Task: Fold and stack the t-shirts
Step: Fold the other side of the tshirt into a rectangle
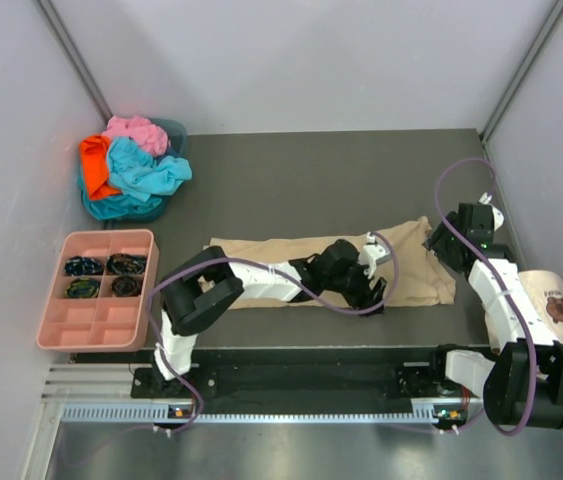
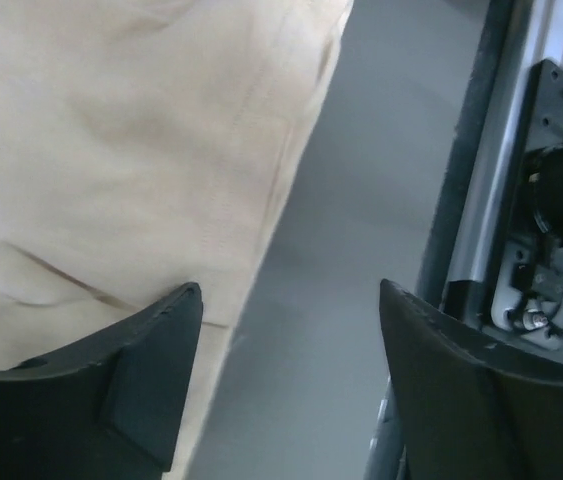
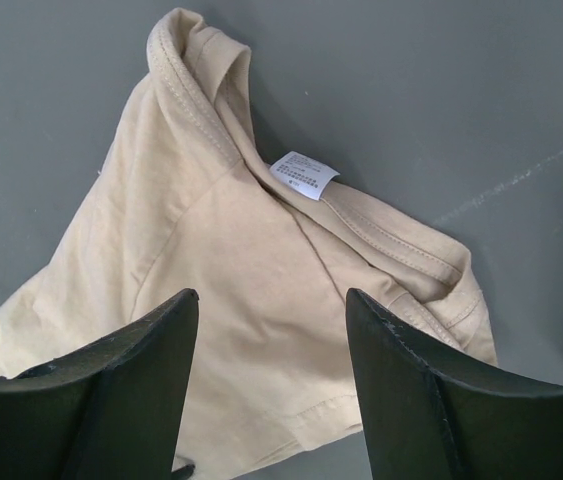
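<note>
A large tan t-shirt point(image 1: 261, 265) lies as a long folded strip across the middle of the dark table. My left gripper point(image 1: 376, 288) hovers over its near edge, right of centre. In the left wrist view that gripper point(image 2: 291, 300) is open. One finger is above the tan cloth point(image 2: 111, 150), and the cloth's edge and bare table show between the jaws. My right gripper point(image 1: 437, 243) is open above the shirt's right end. The right wrist view shows it point(image 3: 271, 300) over the collar and white label point(image 3: 304, 176), holding nothing. Pink point(image 1: 136, 130), orange point(image 1: 94, 165) and turquoise point(image 1: 146, 175) t-shirts lie heaped at the far left.
The heap sits in a teal basket point(image 1: 174, 130). A pink compartment tray point(image 1: 111, 235) with small dark items stands at the left edge. A folded cream t-shirt lies by the right arm. A metal rail point(image 1: 281, 410) runs along the near edge.
</note>
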